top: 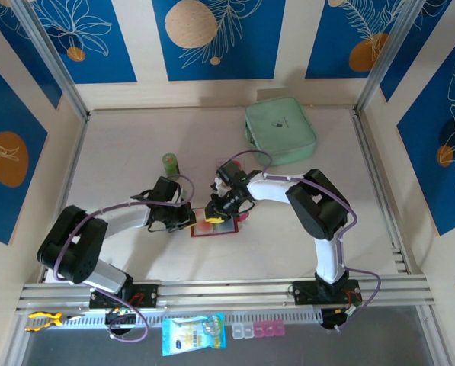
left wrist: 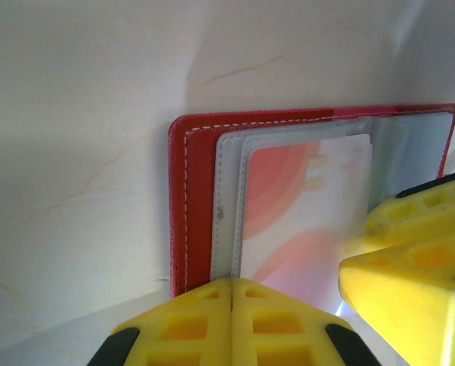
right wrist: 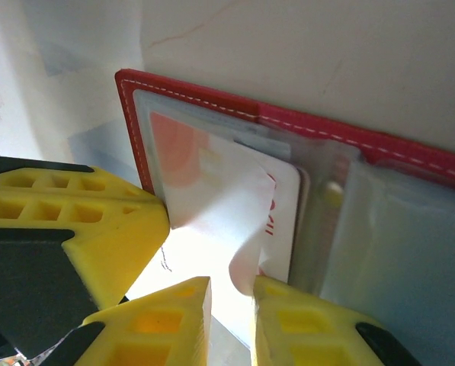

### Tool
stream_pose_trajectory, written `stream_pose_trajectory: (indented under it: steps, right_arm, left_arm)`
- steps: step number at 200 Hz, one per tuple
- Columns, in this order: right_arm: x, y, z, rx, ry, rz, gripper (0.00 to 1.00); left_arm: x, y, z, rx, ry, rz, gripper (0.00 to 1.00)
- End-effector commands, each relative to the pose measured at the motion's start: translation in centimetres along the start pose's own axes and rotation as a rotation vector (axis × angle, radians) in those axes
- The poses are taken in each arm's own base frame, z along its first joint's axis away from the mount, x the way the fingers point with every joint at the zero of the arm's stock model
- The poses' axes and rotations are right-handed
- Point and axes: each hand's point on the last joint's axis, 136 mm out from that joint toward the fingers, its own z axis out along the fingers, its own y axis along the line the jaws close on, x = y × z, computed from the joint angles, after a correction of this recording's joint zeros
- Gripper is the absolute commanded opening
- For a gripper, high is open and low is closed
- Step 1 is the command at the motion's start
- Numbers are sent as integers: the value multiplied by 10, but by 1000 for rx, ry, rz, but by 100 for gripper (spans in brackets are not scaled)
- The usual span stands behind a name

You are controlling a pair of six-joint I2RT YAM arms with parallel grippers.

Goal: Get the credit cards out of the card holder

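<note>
The dark red card holder [top: 212,227] lies open on the table between both arms. A white and pinkish-red credit card [left wrist: 303,213] sits in its clear sleeves [left wrist: 229,198]. My left gripper [left wrist: 233,284] is shut, its tips resting on the holder's [left wrist: 193,206] near edge at the sleeve seam. My right gripper [right wrist: 232,288] stands over the holder [right wrist: 364,141] with a narrow gap between its fingers. A curved pinkish print on the card shows by that gap. Beside the print a white card [right wrist: 282,213] shows, and an orange patch [right wrist: 174,141] lies under the sleeve.
A mint-green zip pouch [top: 279,131] lies at the back right. A small green cylinder [top: 170,163] stands behind my left gripper [top: 183,216]. Metal frame posts and blue wall panels enclose the table. The two grippers' fingers sit close together over the holder.
</note>
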Motion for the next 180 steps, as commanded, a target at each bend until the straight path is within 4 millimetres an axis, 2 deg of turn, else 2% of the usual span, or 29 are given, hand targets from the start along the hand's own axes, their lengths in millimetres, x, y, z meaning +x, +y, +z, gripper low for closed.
stream_pose_trajectory:
  steps: [1,63,180]
  right_arm:
    - [4,7,7,-37,46,-9,22]
    - [4,-17,-2,138,17,5,22]
    - [3,-16,-12,195,-5,-28,22]
  left_arm:
    - [2,8,1,-24,9,2,3]
    - [2,9,0,-29,9,4,4]
    - [0,5,-3,-26,5,10,4]
